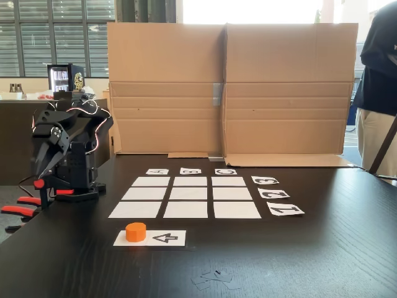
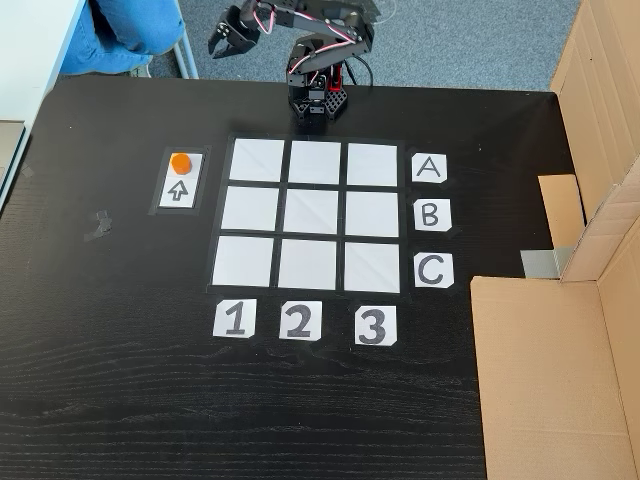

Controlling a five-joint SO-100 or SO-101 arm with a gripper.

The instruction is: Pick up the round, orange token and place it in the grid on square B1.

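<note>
The orange token (image 1: 136, 231) (image 2: 180, 162) stands on one end of a white strip with a black arrow (image 1: 166, 238) (image 2: 179, 191), outside the grid's 1 side. The grid (image 1: 185, 193) (image 2: 314, 213) lies flat with nothing on its white cells. Square B1 (image 1: 185, 210) (image 2: 249, 209) is the middle cell of the row nearest the strip. The black arm (image 1: 65, 155) (image 2: 318, 60) sits folded at the table edge on the grid's A side. My gripper (image 2: 230, 42) hangs past the table edge over the floor, far from the token; its jaws hold nothing, but are too small to read as open or shut.
A tall cardboard wall (image 1: 229, 87) (image 2: 590, 300) stands behind the 3 side of the grid. Red clamps (image 1: 22, 207) hold the arm's base. A person (image 1: 379, 81) stands by the far corner. A small tape scrap (image 2: 98, 226) lies on the dark table (image 1: 322, 254).
</note>
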